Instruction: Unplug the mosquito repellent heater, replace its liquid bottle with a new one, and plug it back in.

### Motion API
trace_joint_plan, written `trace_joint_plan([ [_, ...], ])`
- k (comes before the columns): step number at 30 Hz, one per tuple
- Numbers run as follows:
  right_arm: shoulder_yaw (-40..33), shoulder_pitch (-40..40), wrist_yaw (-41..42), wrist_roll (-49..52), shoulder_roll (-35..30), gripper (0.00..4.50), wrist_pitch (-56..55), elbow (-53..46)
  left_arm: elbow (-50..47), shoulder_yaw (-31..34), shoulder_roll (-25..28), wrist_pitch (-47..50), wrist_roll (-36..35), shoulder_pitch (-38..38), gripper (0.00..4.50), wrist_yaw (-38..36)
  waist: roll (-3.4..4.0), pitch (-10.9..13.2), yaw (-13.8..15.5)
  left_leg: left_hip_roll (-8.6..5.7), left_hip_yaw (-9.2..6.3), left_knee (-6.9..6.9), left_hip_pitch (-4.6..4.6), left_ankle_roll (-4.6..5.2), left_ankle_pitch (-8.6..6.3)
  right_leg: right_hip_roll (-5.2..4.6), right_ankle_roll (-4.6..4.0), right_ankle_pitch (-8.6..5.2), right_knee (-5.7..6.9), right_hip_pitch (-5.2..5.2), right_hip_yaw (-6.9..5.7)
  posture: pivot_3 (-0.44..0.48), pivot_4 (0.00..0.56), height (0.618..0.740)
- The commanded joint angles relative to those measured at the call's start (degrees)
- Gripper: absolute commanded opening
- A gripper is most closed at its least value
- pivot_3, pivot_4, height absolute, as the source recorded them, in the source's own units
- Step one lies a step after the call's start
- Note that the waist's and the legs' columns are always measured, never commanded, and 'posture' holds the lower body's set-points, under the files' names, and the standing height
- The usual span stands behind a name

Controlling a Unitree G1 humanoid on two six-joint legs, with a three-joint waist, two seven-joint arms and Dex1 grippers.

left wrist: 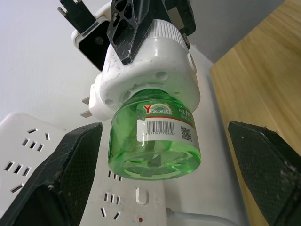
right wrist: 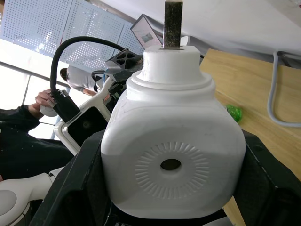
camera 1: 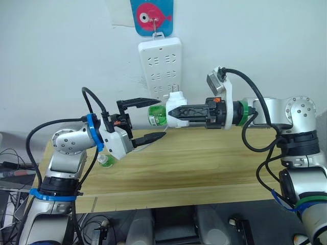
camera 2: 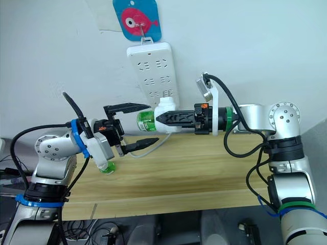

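The right claw (camera 1: 172, 111) pinched the mosquito repellent heater (camera 1: 177, 108) above the surface (camera 1: 204, 163), unplugged, its liquid bottle (camera 1: 157, 115) lying level and pointing at the nearby left claw (camera 1: 151, 119), whose fingers were spread around it, not touching.

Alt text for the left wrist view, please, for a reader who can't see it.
The mosquito repellent heater, its green liquid bottle still screwed in, is clamped by the right hand and held off the white power strip, between the open fingers of the left hand.
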Motion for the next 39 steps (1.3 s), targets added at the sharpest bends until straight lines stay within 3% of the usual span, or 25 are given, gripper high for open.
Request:
trace_joint_plan([
  [1,-2.3,-0.6,0.5,1.4,-0.1,3.02,0.3,-1.0,-0.4,0.0,1.0,-0.3,-1.6,-0.7,3.63,0.8,0.00,0.0,0.0,0.00,0.00,0.00,0.00,0.00,0.00,0.00,0.00,0.00,0.00,0.00,0.00,-0.155,0.301,0.730],
  [6,-2.3,-0.6,0.6,1.4,-0.2,3.02,0.4,-1.1,-0.6,-0.3,1.6,0.6,-2.3,-1.1,2.24,0.6,0.01,0.0,0.0,0.00,0.00,-0.01,0.00,0.00,0.00,0.00,0.00,0.00,0.00,0.00,0.00,-0.155,0.300,0.730],
  [20,-0.6,-0.2,1.2,1.4,-1.5,3.02,1.1,-2.3,-3.9,-1.3,4.6,9.2,-8.8,0.3,2.24,-2.7,0.03,0.0,0.0,0.00,-0.01,-0.02,0.00,0.00,0.00,0.00,0.00,0.00,-0.01,0.00,0.00,-0.147,0.298,0.730],
  [32,3.9,1.3,3.8,1.4,-6.3,3.02,0.7,-7.5,-11.4,-0.2,6.8,27.3,-19.4,-0.2,2.24,-8.3,0.04,0.1,0.0,0.00,-0.02,-0.02,0.00,0.00,0.00,0.00,0.00,0.00,-0.02,0.00,-0.01,-0.144,0.298,0.730],
  [39,5.5,2.0,5.0,1.4,-8.1,3.02,-0.3,-9.8,-16.6,1.6,8.0,42.8,-28.6,0.2,2.24,-8.4,0.04,0.1,0.0,0.01,-0.02,-0.03,0.00,0.01,0.00,0.01,0.00,-0.01,-0.04,0.00,-0.01,-0.145,0.297,0.730],
])
